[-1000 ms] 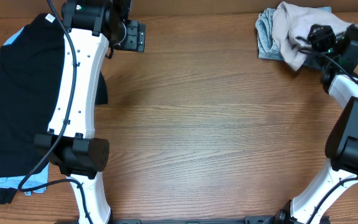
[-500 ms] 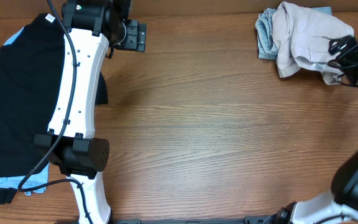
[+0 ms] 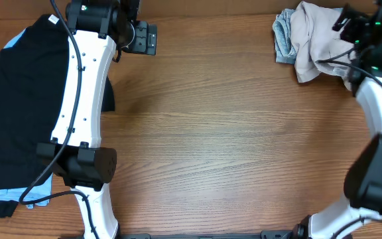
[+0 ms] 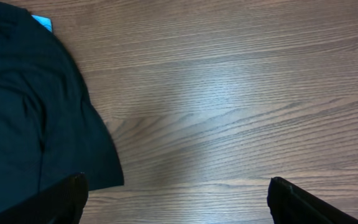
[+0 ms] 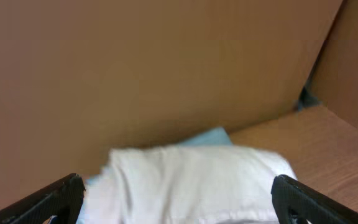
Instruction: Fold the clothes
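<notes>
We see the right gripper [image 5: 182, 200] now swung off the shorts [image 3: 320, 36], claw spread and empty. The shorts stay crumpled far right. Left gripper [image 4: 176, 199] spread too, so we judge folding unstarted.
</notes>
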`<control>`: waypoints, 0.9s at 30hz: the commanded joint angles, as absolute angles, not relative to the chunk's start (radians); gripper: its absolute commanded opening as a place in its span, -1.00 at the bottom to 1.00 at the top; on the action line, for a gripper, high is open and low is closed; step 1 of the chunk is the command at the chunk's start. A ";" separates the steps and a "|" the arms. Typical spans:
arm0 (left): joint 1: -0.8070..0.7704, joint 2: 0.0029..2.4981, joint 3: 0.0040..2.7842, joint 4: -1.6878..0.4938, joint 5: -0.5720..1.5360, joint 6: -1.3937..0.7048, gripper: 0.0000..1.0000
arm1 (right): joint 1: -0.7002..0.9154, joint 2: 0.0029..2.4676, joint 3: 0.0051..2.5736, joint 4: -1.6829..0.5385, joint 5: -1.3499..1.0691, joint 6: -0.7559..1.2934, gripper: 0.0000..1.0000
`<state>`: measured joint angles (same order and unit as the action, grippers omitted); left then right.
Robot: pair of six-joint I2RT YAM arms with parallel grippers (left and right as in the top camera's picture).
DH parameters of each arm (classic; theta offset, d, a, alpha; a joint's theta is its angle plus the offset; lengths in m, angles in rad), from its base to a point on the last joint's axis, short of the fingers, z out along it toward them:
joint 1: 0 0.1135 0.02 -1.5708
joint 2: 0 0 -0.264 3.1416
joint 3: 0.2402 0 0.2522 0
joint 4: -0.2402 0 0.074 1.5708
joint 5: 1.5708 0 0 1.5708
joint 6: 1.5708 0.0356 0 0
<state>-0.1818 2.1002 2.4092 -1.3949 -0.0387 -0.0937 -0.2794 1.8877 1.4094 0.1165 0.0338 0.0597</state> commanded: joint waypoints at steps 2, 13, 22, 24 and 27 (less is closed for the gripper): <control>-0.184 2.106 2.408 -1.385 -0.048 -0.074 0.93 | -0.279 2.039 1.455 0.095 0.111 0.019 1.00; -0.184 2.106 2.408 -1.383 -0.048 -0.074 1.00 | -0.221 2.210 1.470 -0.057 0.088 0.026 1.00; -0.184 2.106 2.408 -1.383 -0.048 -0.074 1.00 | -0.215 2.005 1.639 -0.378 0.057 0.056 1.00; -0.184 2.106 2.408 -1.383 -0.048 -0.074 0.99 | -0.208 1.930 1.703 -0.500 0.032 0.056 1.00; -0.184 2.106 2.408 -1.383 -0.044 -0.075 1.00 | -0.192 1.821 1.797 -0.672 -0.018 0.056 1.00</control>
<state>-0.1818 2.1002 2.4092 -1.3869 -0.0387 -0.0933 -0.2184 1.9877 1.6863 -0.6220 0.0525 0.0525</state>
